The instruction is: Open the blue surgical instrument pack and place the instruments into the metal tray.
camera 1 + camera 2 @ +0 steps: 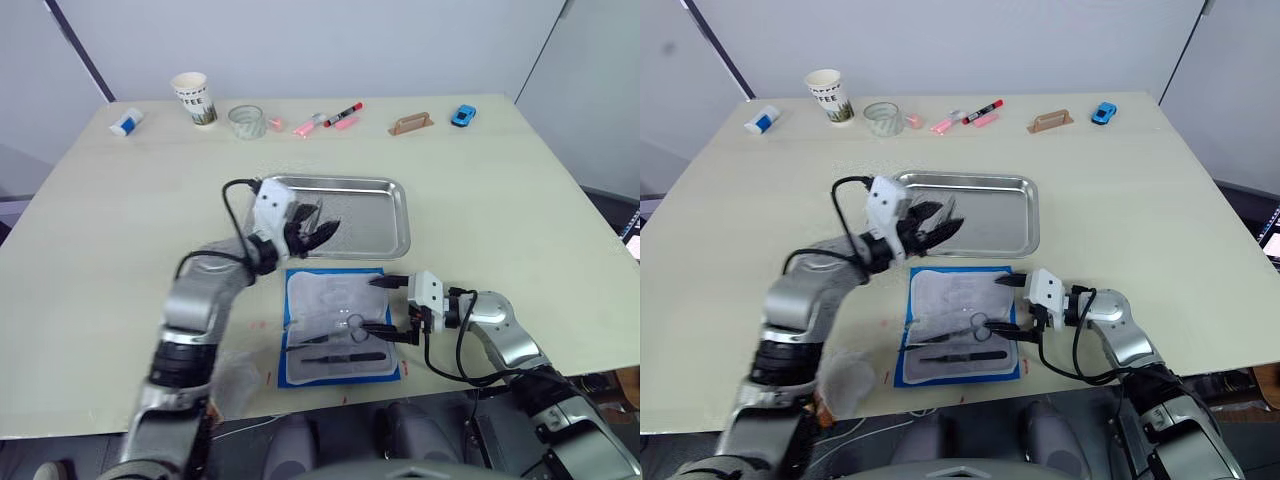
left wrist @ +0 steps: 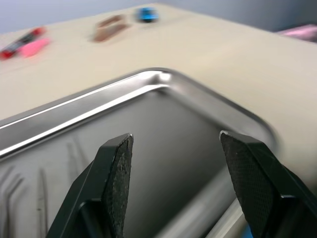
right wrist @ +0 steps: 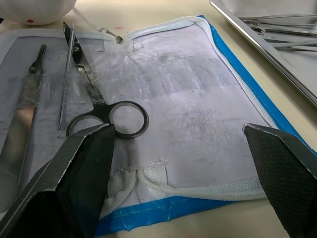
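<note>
Blue fabric of the surgical instrument pack [image 1: 340, 328] lies unzipped and flat on the bench [image 1: 520, 200], just at 6 o'clock of the metal tray [image 1: 390, 215], so the opening looks done. Some instruments [image 3: 277, 29] already rest in the tray, while ring-handled scissors [image 3: 106, 111] and slim handles [image 1: 335, 355] remain on the lining. Both the left gripper [image 1: 318, 232], over the tray's 9 o'clock end, and the right gripper [image 1: 385, 305], at the pack's 3 o'clock edge, stand spread and empty (the left partly, the right fully, I judge).
</note>
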Available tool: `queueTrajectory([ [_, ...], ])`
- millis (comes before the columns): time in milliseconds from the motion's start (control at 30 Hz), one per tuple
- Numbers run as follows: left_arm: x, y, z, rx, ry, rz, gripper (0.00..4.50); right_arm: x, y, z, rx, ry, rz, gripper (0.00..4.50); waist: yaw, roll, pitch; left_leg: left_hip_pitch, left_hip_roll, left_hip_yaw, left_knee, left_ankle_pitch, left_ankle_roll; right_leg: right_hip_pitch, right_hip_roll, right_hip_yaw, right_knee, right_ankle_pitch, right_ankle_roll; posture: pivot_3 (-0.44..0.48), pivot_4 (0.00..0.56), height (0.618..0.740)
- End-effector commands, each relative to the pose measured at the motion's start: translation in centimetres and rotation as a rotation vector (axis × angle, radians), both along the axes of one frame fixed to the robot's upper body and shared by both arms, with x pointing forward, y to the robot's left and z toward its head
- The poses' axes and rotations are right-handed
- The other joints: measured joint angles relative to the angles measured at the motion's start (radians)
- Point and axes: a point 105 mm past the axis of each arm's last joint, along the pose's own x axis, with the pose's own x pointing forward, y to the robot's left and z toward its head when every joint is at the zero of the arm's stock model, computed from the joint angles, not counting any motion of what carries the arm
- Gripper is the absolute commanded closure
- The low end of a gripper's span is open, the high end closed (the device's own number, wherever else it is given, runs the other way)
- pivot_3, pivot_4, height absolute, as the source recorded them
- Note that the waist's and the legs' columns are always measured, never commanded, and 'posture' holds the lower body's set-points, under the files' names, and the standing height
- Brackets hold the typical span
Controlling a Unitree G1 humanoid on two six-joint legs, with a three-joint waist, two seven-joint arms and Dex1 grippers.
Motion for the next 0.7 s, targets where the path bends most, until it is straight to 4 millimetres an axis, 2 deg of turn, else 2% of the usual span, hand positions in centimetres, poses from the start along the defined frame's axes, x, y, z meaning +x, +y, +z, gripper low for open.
queueTrajectory([
  [33, -1.7, 1.1, 1.1, 0.008, -0.042, -0.180, 1.53, -2.0, -1.8, -6.7, -0.209, 0.201, -0.047, 0.00, 0.001, 0.002, 0.001, 0.000, 0.000, 0.000, 0.000, 0.000, 0.000, 0.000, 0.000, -0.001, 0.000, 0.000, 0.000, 0.000, 0.150, 0.737],
  [167, -3.0, 2.7, -0.2, 0.105, 0.007, -0.310, 1.53, -2.0, -1.8, -6.8, -0.211, 0.202, -0.046, 0.00, 0.001, 0.003, 0.002, 0.000, 0.000, 0.000, 0.000, 0.000, 0.000, 0.000, 0.001, -0.001, 0.000, -0.001, 0.000, 0.000, 0.150, 0.737],
  [200, -3.3, 2.9, -0.4, 0.121, 0.006, -0.337, 0.99, -2.0, -1.9, -6.7, -0.210, 0.201, -0.046, 0.00, 0.002, 0.003, 0.002, 0.000, 0.000, 0.000, 0.000, 0.000, 0.000, 0.000, 0.001, -0.002, 0.000, -0.001, 0.000, 0.000, 0.150, 0.737],
  [233, -3.6, 3.0, -0.5, 0.128, 0.009, -0.365, 0.88, -2.0, -1.8, -6.7, -0.207, 0.201, -0.047, 0.00, 0.002, 0.003, 0.002, 0.000, 0.000, 0.000, 0.000, 0.000, 0.000, 0.000, 0.001, -0.002, 0.000, -0.001, 0.000, 0.000, 0.150, 0.737],
  [267, -4.0, 3.2, -0.6, 0.125, 0.025, -0.397, 0.37, -2.0, -1.8, -6.6, -0.205, 0.199, -0.048, 0.00, 0.002, 0.003, 0.002, 0.000, 0.000, 0.000, 0.000, 0.000, 0.000, 0.000, 0.000, -0.002, 0.000, -0.001, 0.000, 0.000, 0.150, 0.737],
  [333, -4.7, 3.6, -0.9, 0.129, 0.049, -0.454, 0.04, -2.0, -1.9, -6.5, -0.201, 0.196, -0.048, 0.00, 0.002, 0.003, 0.002, 0.000, 0.000, 0.000, 0.000, 0.000, 0.000, -0.001, 0.001, -0.002, 0.000, -0.001, 0.000, 0.000, 0.150, 0.737],
  [433, -5.6, 4.1, -1.1, 0.116, 0.074, -0.522, 0.04, -2.1, -1.9, -5.9, -0.185, 0.182, -0.045, 0.00, 0.003, 0.003, 0.002, 0.000, 0.000, 0.000, 0.000, 0.000, 0.000, -0.001, 0.001, -0.002, 0.000, -0.001, 0.000, 0.000, 0.150, 0.737],
  [600, -7.1, 5.0, -1.6, 0.120, 0.100, -0.618, 0.04, -2.2, -1.7, -3.8, -0.115, 0.137, -0.041, 0.00, 0.006, 0.005, 0.004, -0.002, 0.000, 0.001, 0.000, 0.000, 0.000, -0.003, 0.000, -0.002, 0.000, -0.001, -0.001, 0.000, 0.150, 0.737],
  [700, -8.0, 5.2, -2.3, 0.151, 0.089, -0.679, 0.04, -2.4, -1.7, -1.5, -0.044, 0.097, -0.032, 0.00, 0.013, 0.007, 0.005, -0.010, 0.000, 0.001, 0.001, 0.000, 0.000, -0.009, -0.001, -0.003, -0.001, -0.001, -0.001, 0.000, 0.150, 0.737],
])
